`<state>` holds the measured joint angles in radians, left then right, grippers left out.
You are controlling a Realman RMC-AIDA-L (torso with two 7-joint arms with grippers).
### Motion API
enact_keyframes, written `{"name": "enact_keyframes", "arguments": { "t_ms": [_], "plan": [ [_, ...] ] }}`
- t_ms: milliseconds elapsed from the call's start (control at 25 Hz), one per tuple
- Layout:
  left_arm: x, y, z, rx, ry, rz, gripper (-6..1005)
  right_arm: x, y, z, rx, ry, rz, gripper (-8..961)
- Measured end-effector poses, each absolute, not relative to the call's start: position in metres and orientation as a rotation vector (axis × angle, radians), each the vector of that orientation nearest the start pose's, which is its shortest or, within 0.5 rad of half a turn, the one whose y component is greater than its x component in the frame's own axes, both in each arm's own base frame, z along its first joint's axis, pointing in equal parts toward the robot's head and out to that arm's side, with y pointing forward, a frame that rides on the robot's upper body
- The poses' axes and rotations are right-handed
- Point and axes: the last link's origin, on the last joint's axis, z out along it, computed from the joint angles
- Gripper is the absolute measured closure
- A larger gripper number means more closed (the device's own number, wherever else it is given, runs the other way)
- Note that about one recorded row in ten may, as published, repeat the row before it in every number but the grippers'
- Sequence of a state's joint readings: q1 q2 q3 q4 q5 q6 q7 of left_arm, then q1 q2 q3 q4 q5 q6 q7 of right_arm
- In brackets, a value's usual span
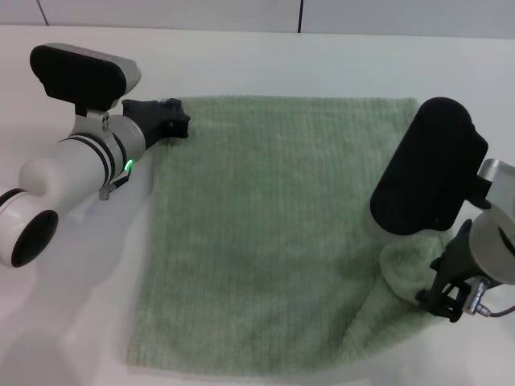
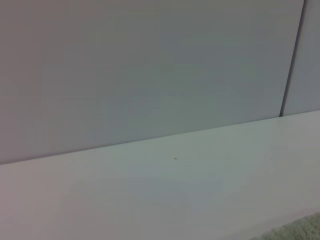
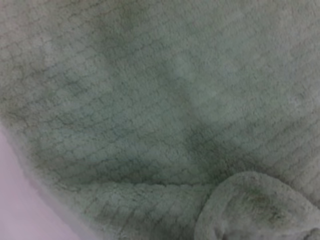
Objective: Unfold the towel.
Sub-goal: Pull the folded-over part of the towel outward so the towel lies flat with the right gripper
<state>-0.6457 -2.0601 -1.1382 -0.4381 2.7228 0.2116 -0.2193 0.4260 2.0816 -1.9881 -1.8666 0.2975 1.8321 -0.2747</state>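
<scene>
Head camera looks down; right wrist camera sits close on the towel [image 1: 265, 233], left one faces the wall and bare table.

The towel [image 1: 265, 233] lies spread on the white table [image 1: 241, 56], its five o'clock corner bunched into a raised fold. The left gripper [image 1: 173, 121] sits at the towel's eleven o'clock corner. The right gripper [image 1: 444, 301] is down by the bunched fold, at four o'clock.
</scene>
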Motion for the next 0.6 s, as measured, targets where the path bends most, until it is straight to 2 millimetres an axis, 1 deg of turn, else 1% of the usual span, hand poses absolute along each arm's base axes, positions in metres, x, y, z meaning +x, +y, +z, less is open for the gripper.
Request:
{"name": "enact_keyframes", "arguments": {
  "t_ms": [40, 160, 280, 400, 480, 600],
  "plan": [
    [-0.275, 0.411, -0.078, -1.970, -0.826, -0.246, 1000, 0.140, 0.250, -0.027, -2.542, 0.539, -0.950, 604],
    [-0.274, 0.411, -0.078, -1.970, -0.826, -0.247, 1000, 0.136, 0.249, -0.028, -2.553, 0.515, -0.937, 594],
    [-0.274, 0.411, -0.078, -1.970, -0.826, -0.248, 1000, 0.127, 0.245, -0.028, -2.591, 0.483, -0.902, 584],
    [-0.274, 0.411, -0.078, -1.970, -0.826, -0.248, 1000, 0.110, 0.237, -0.025, -2.667, 0.405, -0.815, 574],
    [-0.274, 0.411, -0.078, -1.970, -0.826, -0.248, 1000, 0.103, 0.234, -0.022, -2.689, 0.366, -0.769, 567],
    [-0.274, 0.411, -0.078, -1.970, -0.826, -0.248, 1000, 0.098, 0.238, -0.019, -2.664, 0.339, -0.732, 566]
  ]
}}
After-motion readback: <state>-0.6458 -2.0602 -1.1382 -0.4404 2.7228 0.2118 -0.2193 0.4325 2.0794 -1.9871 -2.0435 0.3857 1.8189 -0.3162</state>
